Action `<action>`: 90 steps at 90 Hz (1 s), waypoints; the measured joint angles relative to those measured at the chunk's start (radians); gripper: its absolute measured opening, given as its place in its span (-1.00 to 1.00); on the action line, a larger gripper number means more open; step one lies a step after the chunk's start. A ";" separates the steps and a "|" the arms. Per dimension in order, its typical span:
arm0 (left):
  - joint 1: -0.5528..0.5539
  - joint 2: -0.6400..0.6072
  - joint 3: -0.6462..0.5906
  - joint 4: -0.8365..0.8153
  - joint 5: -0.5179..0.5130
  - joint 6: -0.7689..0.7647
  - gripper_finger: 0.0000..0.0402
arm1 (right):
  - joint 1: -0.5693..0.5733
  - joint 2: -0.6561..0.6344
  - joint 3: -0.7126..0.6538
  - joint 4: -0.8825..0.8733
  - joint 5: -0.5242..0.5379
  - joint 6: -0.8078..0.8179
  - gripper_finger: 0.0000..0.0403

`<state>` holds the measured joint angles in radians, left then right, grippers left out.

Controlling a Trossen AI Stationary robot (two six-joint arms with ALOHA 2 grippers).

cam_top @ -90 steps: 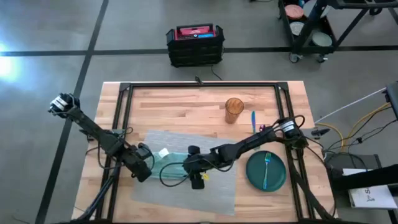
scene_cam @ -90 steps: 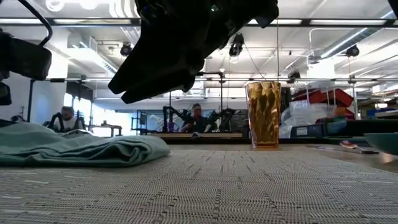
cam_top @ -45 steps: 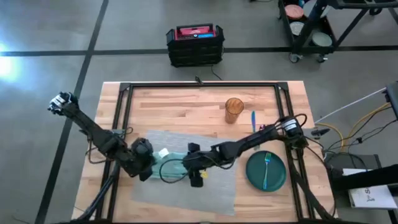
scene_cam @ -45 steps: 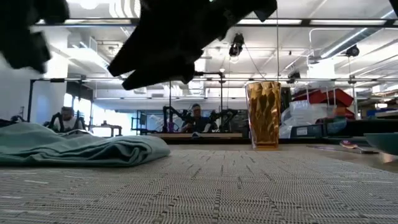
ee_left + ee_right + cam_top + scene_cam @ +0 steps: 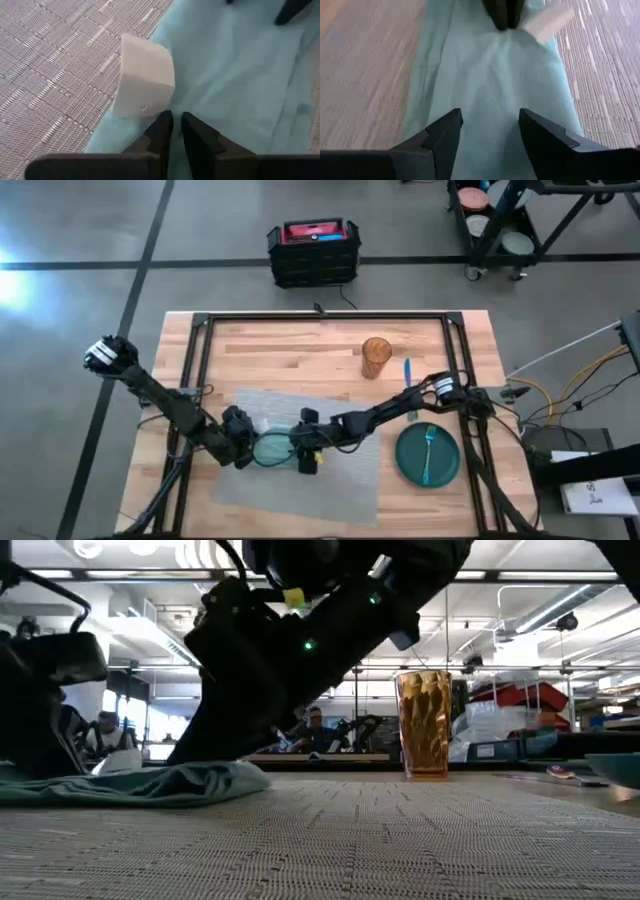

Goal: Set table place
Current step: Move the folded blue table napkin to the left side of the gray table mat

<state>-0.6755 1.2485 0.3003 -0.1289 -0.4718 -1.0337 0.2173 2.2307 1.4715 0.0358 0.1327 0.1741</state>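
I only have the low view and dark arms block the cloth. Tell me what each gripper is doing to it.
Observer: The left gripper has its fingers closed on the edge of the teal napkin, right beside a white tag.
Operator: Now the right one.
Observer: The right gripper is open, with its fingers spread over the napkin's middle, facing the left gripper.
Operator: Tell me where the plate is.
Observer: The green plate sits on bare wood just off the placemat, on the right arm's side, with a fork lying on it.
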 joint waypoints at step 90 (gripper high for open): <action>-0.012 -0.036 0.016 0.046 0.150 0.078 -0.82 | 0.011 0.004 0.010 0.020 -0.005 0.013 -0.16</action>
<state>-0.6872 1.2130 0.3158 -0.0827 -0.3220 -0.9558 0.2280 2.2349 1.4815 0.0553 0.1279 0.1875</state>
